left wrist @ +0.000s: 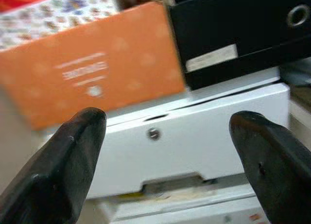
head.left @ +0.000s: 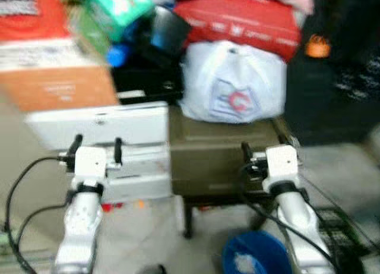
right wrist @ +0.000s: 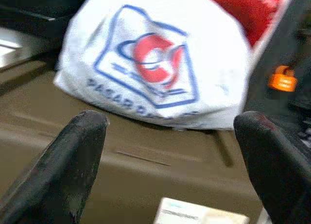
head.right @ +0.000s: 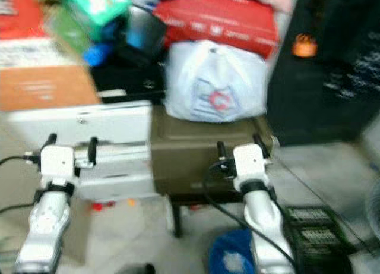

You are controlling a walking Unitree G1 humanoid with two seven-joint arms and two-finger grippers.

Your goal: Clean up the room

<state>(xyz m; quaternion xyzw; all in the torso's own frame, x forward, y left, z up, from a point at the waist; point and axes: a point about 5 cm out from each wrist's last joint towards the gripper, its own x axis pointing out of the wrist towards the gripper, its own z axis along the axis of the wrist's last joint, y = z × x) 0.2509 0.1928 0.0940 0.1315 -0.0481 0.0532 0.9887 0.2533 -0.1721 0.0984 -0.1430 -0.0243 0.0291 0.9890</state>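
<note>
A white plastic bag [head.left: 233, 82] with a red and blue logo sits on an olive-brown box [head.left: 219, 149]. My right gripper [head.left: 261, 148] is raised in front of that box, open and empty; the bag [right wrist: 155, 59] lies ahead between its fingers [right wrist: 73, 165]. My left gripper [head.left: 96, 147] is open and empty too, held up before a white flat case [head.left: 101, 126]. In the left wrist view that white case [left wrist: 194, 136] sits under an orange box [left wrist: 92, 73] and a black box [left wrist: 233, 29]. The head views are blurred.
Red packages [head.left: 243, 18], a green pack [head.left: 116, 5] and an orange carton [head.left: 59, 87] are piled behind. A blue bucket [head.left: 252, 253] stands on the floor between my arms, a black wire crate [head.left: 335, 226] to the right. Dark clothing [head.left: 341, 60] hangs at the far right.
</note>
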